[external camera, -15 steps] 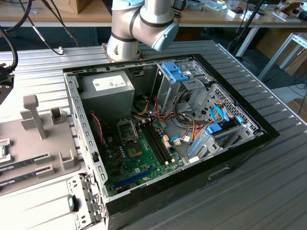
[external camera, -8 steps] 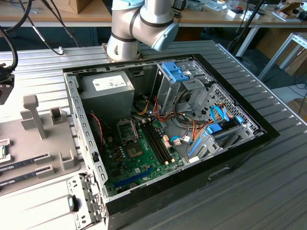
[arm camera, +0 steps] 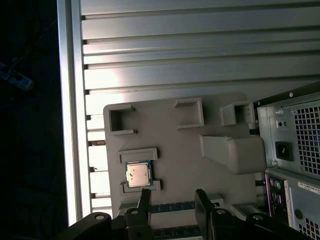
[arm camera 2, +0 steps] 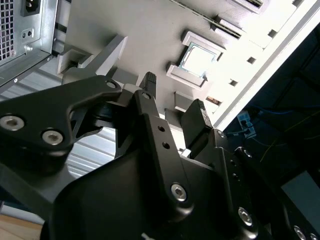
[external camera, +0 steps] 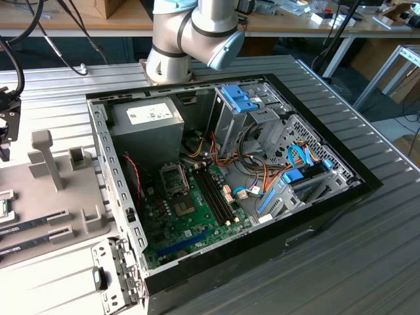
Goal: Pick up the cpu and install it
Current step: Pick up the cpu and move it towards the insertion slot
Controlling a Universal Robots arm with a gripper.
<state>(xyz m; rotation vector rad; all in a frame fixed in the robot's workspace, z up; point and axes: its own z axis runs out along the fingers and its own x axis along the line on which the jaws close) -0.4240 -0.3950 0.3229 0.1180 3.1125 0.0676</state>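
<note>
The cpu (arm camera: pixel 138 174) is a small square chip with a silver top and a thin green rim. It lies flat in a framed pocket of the grey fixture plate (arm camera: pixel 175 140), and it also shows in the second wrist view (arm camera 2: pixel 198 59). My gripper (arm camera: pixel 172 200) hovers above the plate, open, with nothing between its black fingers (arm camera 2: pixel 149 80). The chip lies beyond the fingertips, nearer one finger than the other and clear of both. In the exterior view the gripper (external camera: pixel 5 131) is at the far left edge, away from the computer case.
The open computer case (external camera: pixel 223 184) holds the green motherboard (external camera: pixel 190 216), its square socket frame (external camera: pixel 176 178) and a grey power supply (external camera: pixel 147 121). On the fixture plate are a tall grey post (external camera: pixel 46 157) and memory sticks (arm camera: pixel 170 206). Ribbed metal table (arm camera: pixel 200 50) lies around it.
</note>
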